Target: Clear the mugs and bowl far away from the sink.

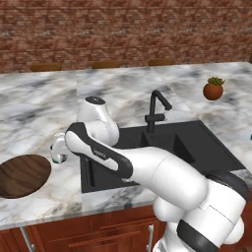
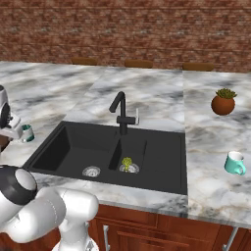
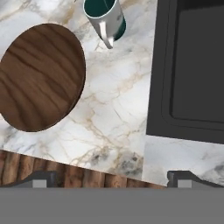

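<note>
A teal mug (image 3: 105,17) with a pale handle stands on the marble counter between the wooden bowl (image 3: 41,76) and the black sink (image 3: 192,65). My gripper (image 3: 113,180) hovers open above the counter's front edge, holding nothing. From the left base view, the hand (image 1: 58,146) hangs just over that mug (image 1: 58,157), with the bowl (image 1: 22,174) to its left and the sink (image 1: 162,147) to its right. A second teal mug (image 2: 235,163) sits on the counter right of the sink (image 2: 73,147). The near mug (image 2: 28,132) stands beside my hand (image 2: 12,130) at the left edge.
A black faucet (image 2: 122,112) rises behind the sink. A terracotta plant pot (image 2: 223,103) stands at the back right. Something small and green (image 2: 127,164) lies at the right basin's drain. A brick wall runs behind the counter, and wooden cabinets sit below it.
</note>
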